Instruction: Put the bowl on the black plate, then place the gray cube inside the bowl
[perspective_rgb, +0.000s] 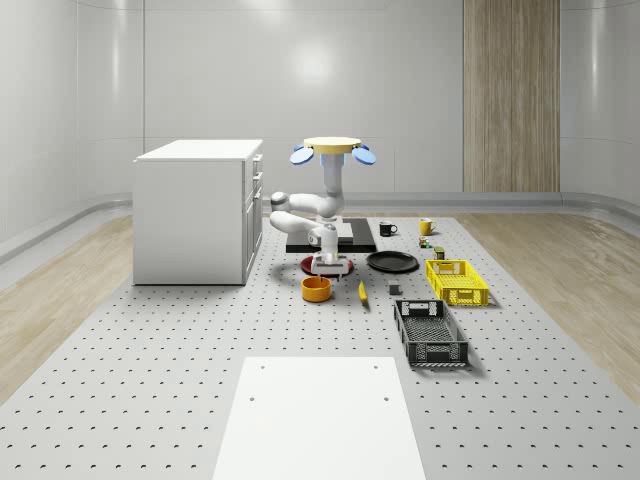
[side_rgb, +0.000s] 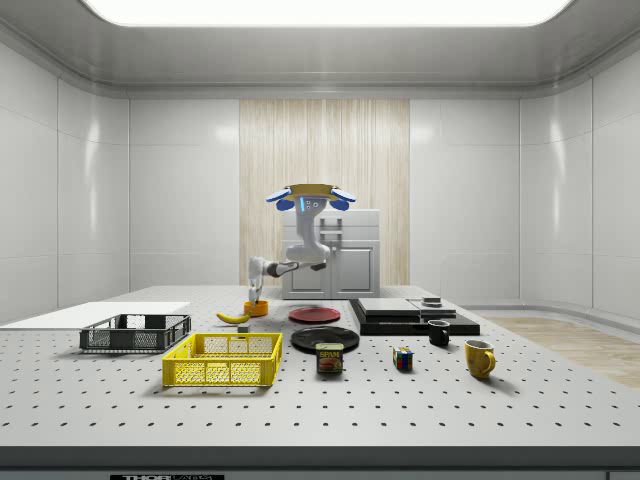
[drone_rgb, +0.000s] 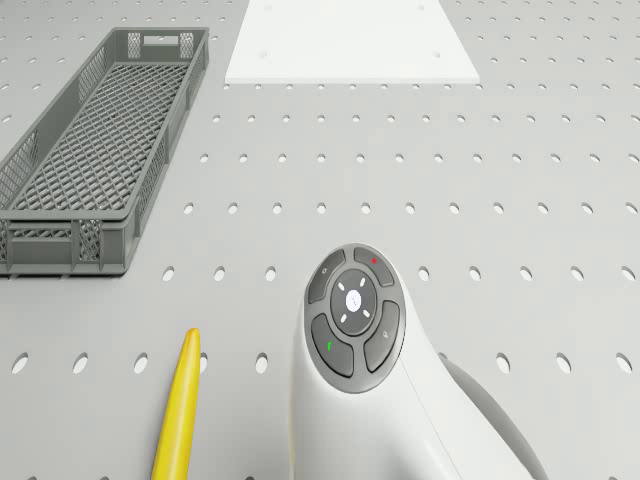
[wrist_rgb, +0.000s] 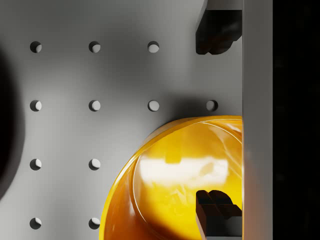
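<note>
Pale walls around a perforated table (perspective_rgb: 150, 380), with the bowl (perspective_rgb: 316, 288) as landmark. Hovering behind and above it, beside a white cabinet (perspective_rgb: 195, 215): the drone (perspective_rgb: 333, 150), arm folded down so the gripper (perspective_rgb: 329, 264) hangs just over the bowl's rim. Fingers (wrist_rgb: 216, 32) spread and empty, one over the orange hollow, one outside, probably to pinch the wall. Black plate (perspective_rgb: 392, 262) near the bowl, bare. Gray cube: cannot tell where.
</note>
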